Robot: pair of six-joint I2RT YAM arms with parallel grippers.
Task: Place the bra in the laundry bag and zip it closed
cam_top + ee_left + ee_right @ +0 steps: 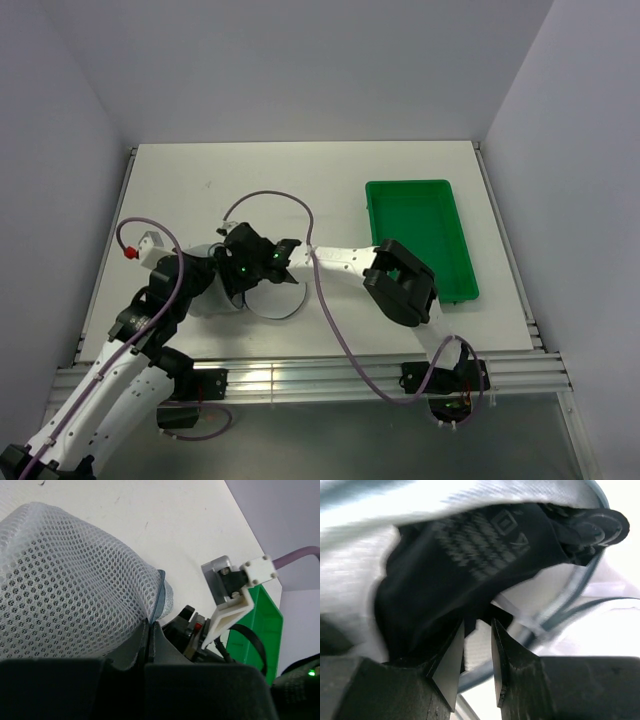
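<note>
The laundry bag [272,298] is a white mesh pouch lying at the table's near left, between both arms. In the left wrist view its mesh [65,580] bulges up on the left, and my left gripper [149,625] is shut on the bag's rim edge. The bra [470,555] is black fabric with a printed label, bunched inside the bag's white opening [380,510]. My right gripper [478,622] reaches into that opening, its jaws part open with no fold of the bra between the tips. From above, the left gripper [215,268] and right gripper [240,268] meet over the bag.
A green rectangular tray [420,240] sits at the table's right and shows at the edge of the left wrist view [257,625]. A purple cable [270,197] loops over the table behind the grippers. The right arm's white wrist mount [235,600] hangs close to the left gripper.
</note>
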